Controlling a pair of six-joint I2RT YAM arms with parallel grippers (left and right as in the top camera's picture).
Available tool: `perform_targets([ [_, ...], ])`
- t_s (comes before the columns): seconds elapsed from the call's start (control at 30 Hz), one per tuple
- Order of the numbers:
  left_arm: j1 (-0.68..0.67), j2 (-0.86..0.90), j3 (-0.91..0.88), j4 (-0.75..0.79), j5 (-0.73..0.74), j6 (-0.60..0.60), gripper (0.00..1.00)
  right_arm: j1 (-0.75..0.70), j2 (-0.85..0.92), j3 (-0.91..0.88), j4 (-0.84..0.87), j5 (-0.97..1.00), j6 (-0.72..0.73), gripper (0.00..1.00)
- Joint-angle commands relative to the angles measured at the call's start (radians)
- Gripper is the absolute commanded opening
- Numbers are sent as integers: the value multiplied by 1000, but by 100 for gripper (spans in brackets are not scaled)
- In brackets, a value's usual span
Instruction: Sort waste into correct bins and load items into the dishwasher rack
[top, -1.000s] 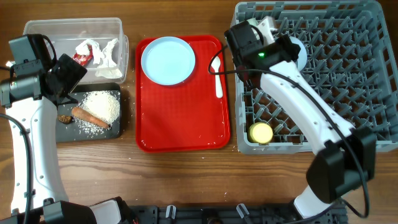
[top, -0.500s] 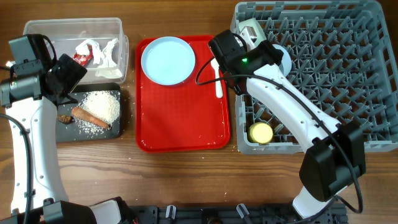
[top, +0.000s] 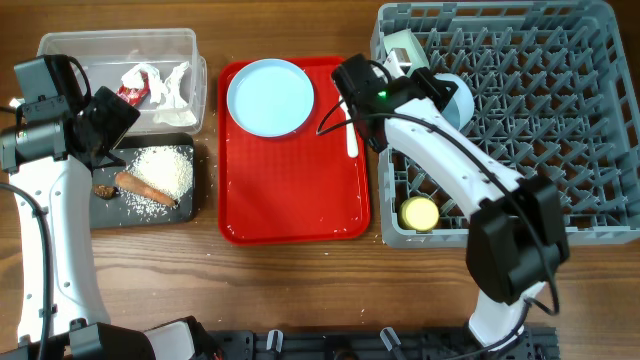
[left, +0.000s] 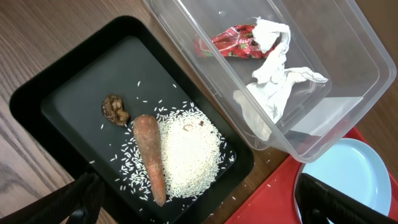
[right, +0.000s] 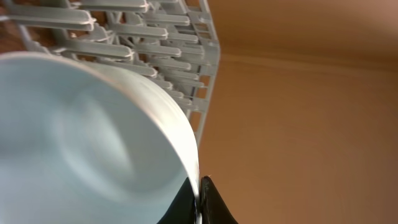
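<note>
My right gripper (right: 199, 180) is shut on the rim of a light blue-green bowl (right: 81, 137), held tilted over the back-left part of the grey dishwasher rack (top: 560, 120); overhead, the bowl (top: 458, 97) shows just past the wrist. A yellow cup (top: 419, 213) lies in the rack's front left corner. The pale blue plate (top: 270, 96) and white spoon (top: 349, 125) rest on the red tray (top: 300, 200). My left gripper (left: 205, 208) hangs open above the black tray (left: 37, 106), which holds rice (left: 186, 149), a carrot stick (left: 151, 155) and a brown scrap (left: 115, 109). The clear tub (left: 336, 124) holds a red wrapper (left: 233, 42) and white paper (left: 273, 81).
The red tray sits between the two bins on the left and the rack on the right. Stray rice grains lie on the wood beside the black tray. Bare wooden table (top: 300, 290) runs along the front.
My right arm has swung left with the bowl, from the rack's interior toward its left edge. The left arm has not moved.
</note>
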Motion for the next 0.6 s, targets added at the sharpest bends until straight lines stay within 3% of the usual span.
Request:
perform_targets([
  [0.0,2,-7,14,2,-2,5,100,-1,42,-3,-4,49,-2,4],
  [0.57,2,-7,14,2,-2,5,100,136,45,-3,-11,-27,-28,6],
])
